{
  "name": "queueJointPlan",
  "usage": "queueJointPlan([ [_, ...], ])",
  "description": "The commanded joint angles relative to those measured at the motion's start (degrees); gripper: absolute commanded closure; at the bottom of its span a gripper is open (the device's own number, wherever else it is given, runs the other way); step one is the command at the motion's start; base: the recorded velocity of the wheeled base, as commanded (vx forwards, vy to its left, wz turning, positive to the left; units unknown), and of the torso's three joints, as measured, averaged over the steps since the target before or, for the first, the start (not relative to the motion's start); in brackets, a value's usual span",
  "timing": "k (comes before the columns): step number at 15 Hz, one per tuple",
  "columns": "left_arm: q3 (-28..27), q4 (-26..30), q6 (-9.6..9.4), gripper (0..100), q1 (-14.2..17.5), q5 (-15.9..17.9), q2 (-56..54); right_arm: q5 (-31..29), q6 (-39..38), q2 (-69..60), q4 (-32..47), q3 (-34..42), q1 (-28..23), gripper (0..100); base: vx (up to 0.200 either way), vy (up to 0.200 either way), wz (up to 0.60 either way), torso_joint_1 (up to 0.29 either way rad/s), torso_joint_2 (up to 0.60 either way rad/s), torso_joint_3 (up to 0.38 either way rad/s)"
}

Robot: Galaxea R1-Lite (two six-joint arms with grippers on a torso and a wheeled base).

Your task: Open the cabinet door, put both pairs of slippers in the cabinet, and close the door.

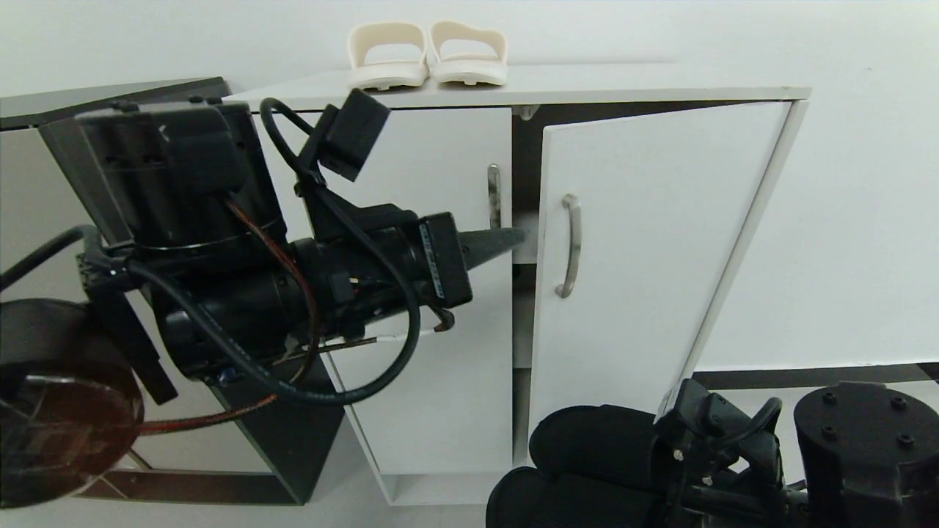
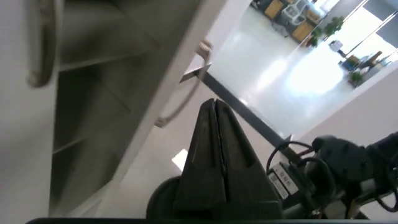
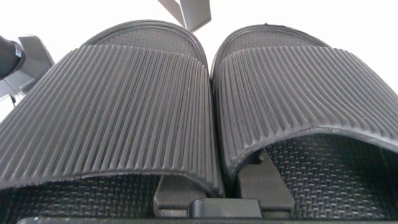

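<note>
While the cabinet (image 1: 587, 81) stands in the middle of the head view, its door on the right of the frame (image 1: 645, 242) is swung partly outward, leaving a dark gap beside the door on the left (image 1: 440, 367), which sits flush. Each door carries an upright metal handle, one (image 1: 570, 246) on the open door and one (image 1: 494, 194) near the inner edge of the flush door.

My left hand (image 1: 506, 238) sits at centre frame, level with those handles. Its fingers (image 2: 205, 143) are pressed flat together with nothing between them. The tip reaches into the gap just beside the open door's edge; I cannot tell whether it touches the door. In the left wrist view I see a shelf (image 2: 93, 56) inside the cabinet.

A pair of cream slippers (image 1: 428, 55) rests side by side on the cabinet top, at the upper middle of the frame, toes away from me.

My right hand (image 1: 686, 433) is low at the bottom right of the head view, in front of the open door. It is clamped on a pair of black slippers (image 1: 579, 455). In the right wrist view these ribbed slippers (image 3: 124, 106) lie side by side, touching along their inner edges. One finger (image 3: 177, 190) goes under each strap, so the two inner walls are pinched together.
</note>
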State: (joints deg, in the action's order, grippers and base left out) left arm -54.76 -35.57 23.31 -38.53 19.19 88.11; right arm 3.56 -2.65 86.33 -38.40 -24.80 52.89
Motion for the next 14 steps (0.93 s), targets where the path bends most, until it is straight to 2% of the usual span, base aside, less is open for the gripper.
queueJointPlan([
  [1,-2.98,-0.02,0.77,100,3.91,3.40,1.62,-0.13,0.01,-0.11,-0.01,0.01,0.37,100,0.000,0.000,0.00,0.000,0.00,0.000],
  [6,-12.04,-1.34,1.13,100,4.17,3.49,9.01,-0.22,1.15,-0.11,0.08,0.19,1.16,100,0.000,0.000,0.00,0.000,0.00,0.000],
  [14,-20.65,0.50,0.95,100,2.85,3.58,15.77,-0.31,1.24,0.50,0.08,0.45,1.25,100,0.000,0.000,0.00,0.000,0.00,0.000],
])
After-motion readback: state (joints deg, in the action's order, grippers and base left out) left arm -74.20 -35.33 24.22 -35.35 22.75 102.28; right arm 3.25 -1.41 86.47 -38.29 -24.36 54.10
